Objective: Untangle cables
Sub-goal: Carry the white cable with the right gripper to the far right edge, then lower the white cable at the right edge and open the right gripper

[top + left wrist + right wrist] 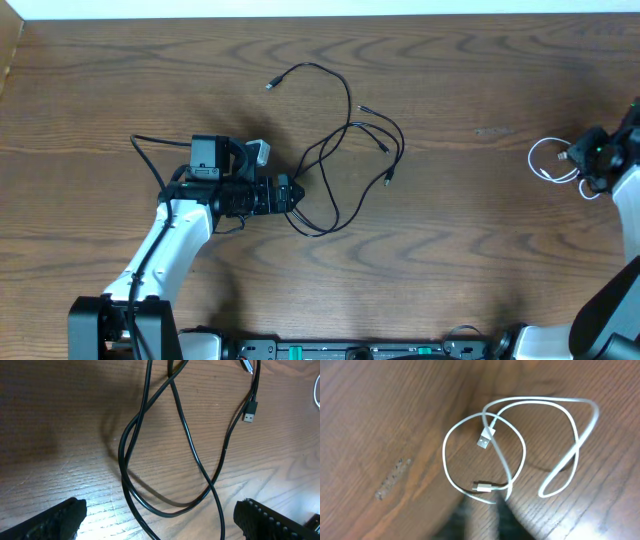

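Wood-grain desk [480, 260], with a pale strip along its far edge and its left edge visible in the top corner of the overhead view.

Count: one tangle of thin black cords [340, 150] and one white cord [548, 160]. Four small plug ends show on the black cords. The number of separate black cords cannot be told where the strands cross. The white cord carries two plugs and lies in loose loops that cross over themselves.

Position: the black tangle lies mid-desk, well clear of every edge. The white cord lies far to the right, well apart from the tangle, with bare wood between them. Wide bare wood also lies in front of both.

Left claw [293, 195]: wide open and holding nothing, raised above the near-left end of the black tangle, with strands lying on the desk below its fingers [55, 520].

Right claw [577, 158]: at the right side of the white cord. Its tips are blurred in the wrist view, and though it is nearly closed, I cannot tell whether it has hold of the cord.
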Tool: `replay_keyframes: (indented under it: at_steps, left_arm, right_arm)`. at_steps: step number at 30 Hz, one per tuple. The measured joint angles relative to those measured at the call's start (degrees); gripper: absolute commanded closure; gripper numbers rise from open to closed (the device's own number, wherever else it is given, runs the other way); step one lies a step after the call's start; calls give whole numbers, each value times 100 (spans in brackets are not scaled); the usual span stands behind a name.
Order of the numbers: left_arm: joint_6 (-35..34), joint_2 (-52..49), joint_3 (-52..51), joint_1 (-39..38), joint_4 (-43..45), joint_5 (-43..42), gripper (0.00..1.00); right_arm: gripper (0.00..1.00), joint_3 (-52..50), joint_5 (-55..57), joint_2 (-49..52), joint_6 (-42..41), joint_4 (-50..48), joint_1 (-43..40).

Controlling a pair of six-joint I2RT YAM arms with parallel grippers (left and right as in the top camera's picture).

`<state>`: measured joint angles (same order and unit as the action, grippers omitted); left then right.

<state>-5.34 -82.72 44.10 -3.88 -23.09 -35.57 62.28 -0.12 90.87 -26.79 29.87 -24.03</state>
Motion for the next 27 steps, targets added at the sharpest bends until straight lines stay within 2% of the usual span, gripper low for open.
replay_keyframes:
  at_steps: [7,17,24,27]
  left_arm:
    - [0,0,0,0,2,0,0]
    - [0,0,0,0,0,0,0]
    - [-2,0,0,0,0,2,0]
    - [0,0,0,0,0,2,0]
  right_arm:
    - [99,0,275,393,205,-389,181]
    - [99,-2,133,1725,555,-702,179]
    - [99,83,487,1849,627,-789,181]
    - [96,105,745,1871,632,-754,177]
